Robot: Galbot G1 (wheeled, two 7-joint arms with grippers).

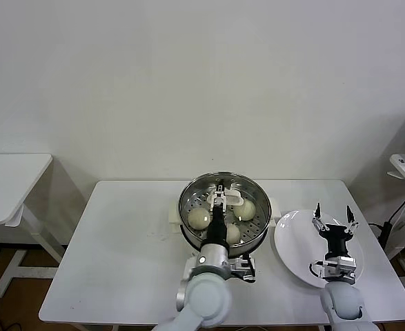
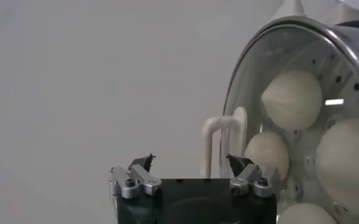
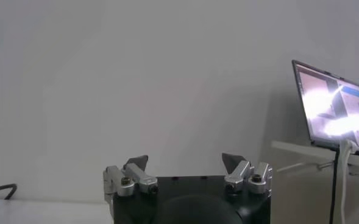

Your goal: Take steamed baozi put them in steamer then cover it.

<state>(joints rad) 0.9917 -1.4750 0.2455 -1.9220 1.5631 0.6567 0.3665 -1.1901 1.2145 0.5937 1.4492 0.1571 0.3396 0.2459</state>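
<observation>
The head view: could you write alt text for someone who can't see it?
A steamer holding baozi sits on a white table, its glass lid on. The open left gripper is at the lid's handle; the open right gripper is over an empty plate.

steamer: shiny perforated metal | cover: clear glass | baozi: smooth matt dough

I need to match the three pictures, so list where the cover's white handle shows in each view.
Head view: handle at the middle of the cover on the steamer, at the left gripper.
Left wrist view: handle beside the open left gripper.
Right wrist view: not in it.
Shared landmark: the baozi under the glass, in both handle views.
</observation>
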